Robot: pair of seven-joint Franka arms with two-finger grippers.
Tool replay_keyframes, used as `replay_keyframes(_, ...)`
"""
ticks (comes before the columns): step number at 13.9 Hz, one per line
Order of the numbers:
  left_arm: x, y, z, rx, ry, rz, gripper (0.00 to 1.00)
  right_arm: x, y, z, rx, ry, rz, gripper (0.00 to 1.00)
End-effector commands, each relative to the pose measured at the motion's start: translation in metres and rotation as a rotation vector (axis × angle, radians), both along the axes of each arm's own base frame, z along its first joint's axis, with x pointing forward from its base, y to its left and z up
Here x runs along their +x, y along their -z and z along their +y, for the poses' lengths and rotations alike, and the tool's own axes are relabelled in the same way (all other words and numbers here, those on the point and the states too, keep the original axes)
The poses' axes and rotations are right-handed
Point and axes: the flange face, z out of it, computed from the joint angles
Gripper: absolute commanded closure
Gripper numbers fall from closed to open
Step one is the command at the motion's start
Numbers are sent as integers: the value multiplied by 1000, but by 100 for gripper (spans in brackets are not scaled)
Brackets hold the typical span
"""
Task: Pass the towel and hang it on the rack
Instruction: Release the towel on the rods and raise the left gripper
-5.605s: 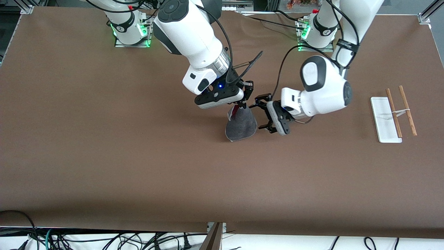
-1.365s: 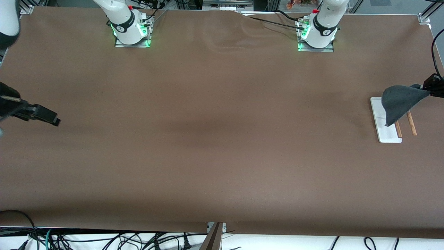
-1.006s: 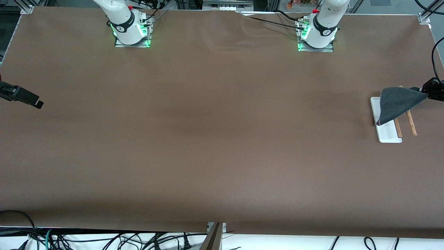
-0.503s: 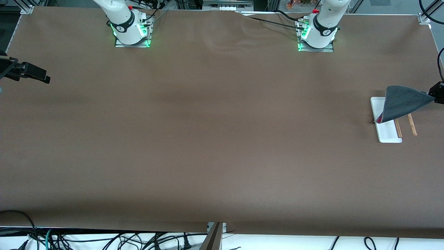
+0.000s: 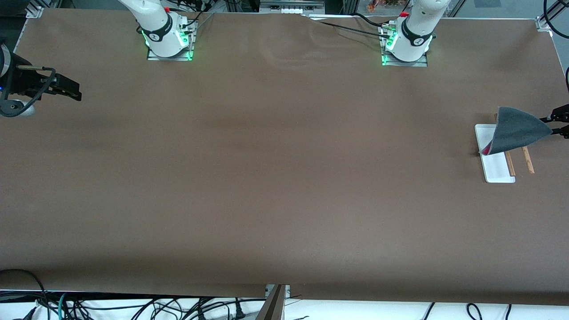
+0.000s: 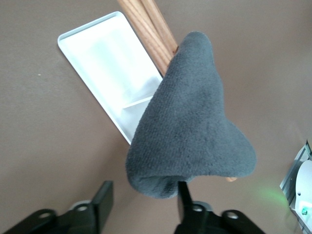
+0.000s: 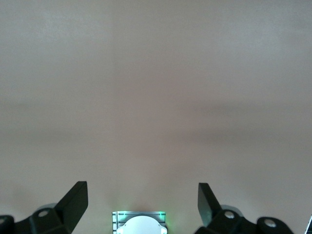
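The dark grey towel (image 5: pixel 515 131) lies draped over the two brown rods (image 5: pixel 527 160) of the rack at the left arm's end of the table, a pinkish-red corner (image 5: pixel 486 151) showing over the white base (image 5: pixel 495 171). My left gripper (image 5: pixel 555 125) is beside the towel's tip, open. In the left wrist view the towel (image 6: pixel 190 131) covers the rods (image 6: pixel 146 24) above the base (image 6: pixel 102 63); its lower fold sits between the spread jaws of that gripper (image 6: pixel 144 195), touching one finger (image 6: pixel 184 195). My right gripper (image 5: pixel 73 91) waits open at the right arm's end of the table, with nothing between its jaws (image 7: pixel 141 197).
Both arm bases stand along the table's back edge, the right arm's (image 5: pixel 166 38) and the left arm's (image 5: pixel 405 44), lit green. Loose cables (image 5: pixel 133 306) lie under the table's front edge. Brown tabletop (image 5: pixel 284 178) stretches between the two grippers.
The left gripper has gone from shut on the towel's tip to open, and the towel has settled onto the rods. The right gripper has drifted toward the bases' side of the table.
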Motion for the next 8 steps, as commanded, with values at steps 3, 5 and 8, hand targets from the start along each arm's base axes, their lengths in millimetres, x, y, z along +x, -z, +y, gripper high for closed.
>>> replay_keyframes(3,24,-32,2,50,-43,-1,0,-8,0,15,-6,-18,3,0)
replay_keyframes(5,46,-59,-13,77,-48,11,0,1,3,15,-11,-32,-13,0)
replay_keyframes(8,70,-107,-33,91,-30,28,0,5,-1,15,-8,-61,-55,0)
